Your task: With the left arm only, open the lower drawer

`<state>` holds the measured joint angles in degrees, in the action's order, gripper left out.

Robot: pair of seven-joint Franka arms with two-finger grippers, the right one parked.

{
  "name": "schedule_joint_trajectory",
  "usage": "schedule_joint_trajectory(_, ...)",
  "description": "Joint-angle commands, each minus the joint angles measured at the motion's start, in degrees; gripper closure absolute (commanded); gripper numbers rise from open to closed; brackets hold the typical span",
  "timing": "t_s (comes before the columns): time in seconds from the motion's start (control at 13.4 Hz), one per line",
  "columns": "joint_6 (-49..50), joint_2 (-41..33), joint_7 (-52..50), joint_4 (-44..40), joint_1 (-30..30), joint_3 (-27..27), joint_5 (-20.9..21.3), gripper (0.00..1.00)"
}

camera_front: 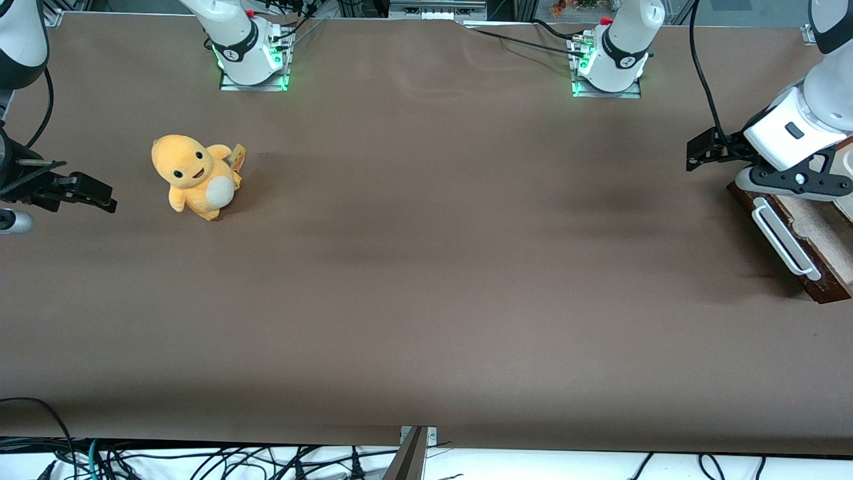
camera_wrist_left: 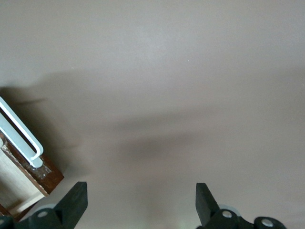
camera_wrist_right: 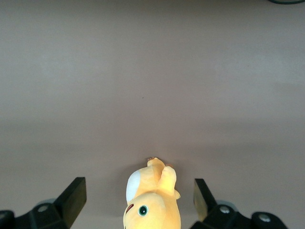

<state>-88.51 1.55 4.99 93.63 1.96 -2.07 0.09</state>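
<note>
Brown desk [camera_front: 426, 280], plush [camera_front: 195, 176] toward parked arm's end; at working arm's edge, drawer [camera_wrist_left: 28, 179] pulled out, gripper [camera_wrist_left: 141, 202] released, beside its handle [camera_wrist_left: 21, 136].

Front view: high, looks steeply down on whole brown surface [camera_front: 426, 280], arm bases along upper edge of frame. Left arm [camera_front: 816, 100] at right edge, its gripper [camera_front: 793, 181] open above drawer [camera_front: 810, 250]. Left wrist view: close, faces down past gripper [camera_wrist_left: 140, 200] fingertips; shares drawer [camera_wrist_left: 33, 174] handle corner with front view. Right wrist view: close, shares plush toy [camera_wrist_right: 152, 200] with front view's [camera_front: 194, 177].
</note>
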Motion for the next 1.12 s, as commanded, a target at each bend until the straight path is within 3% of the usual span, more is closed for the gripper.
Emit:
schedule_joint_trajectory(0.0,1.23,-1.02,3.97,0.23,-0.2,0.23,1.58,0.0)
schedule_joint_trajectory(1.04,1.23,-0.67,4.23,0.32,-0.99,0.23,1.58,0.0)
